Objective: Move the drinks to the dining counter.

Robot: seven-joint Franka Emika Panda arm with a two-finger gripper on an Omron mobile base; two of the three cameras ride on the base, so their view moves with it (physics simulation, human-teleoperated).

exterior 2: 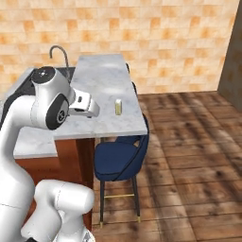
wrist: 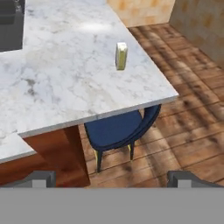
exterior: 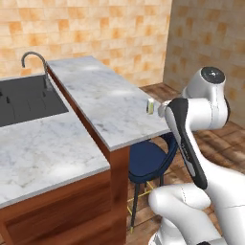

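Note:
A small pale carton (wrist: 121, 56), yellowish on its sides, stands upright near the right edge of the dining counter (wrist: 65, 74), the raised marble slab on a reddish wood base. The same carton (exterior: 150, 106) (exterior 2: 118, 107) stands at the near end of the slab (exterior: 105, 95) (exterior 2: 101, 85) in both base views. My gripper (wrist: 113, 179) is open with nothing between its fingers. It hangs above and short of the slab's near corner, apart from the carton. In the right base view the hand (exterior 2: 90, 108) sits left of the carton.
A blue chair (exterior: 148, 160) (exterior 2: 120, 158) (wrist: 118, 129) is tucked under the slab's near end. A lower marble top (exterior: 43, 148) with a black sink (exterior: 24, 98) and a faucet (exterior: 36, 60) lies to the left. Wooden floor (exterior 2: 189, 142) spreads to the right.

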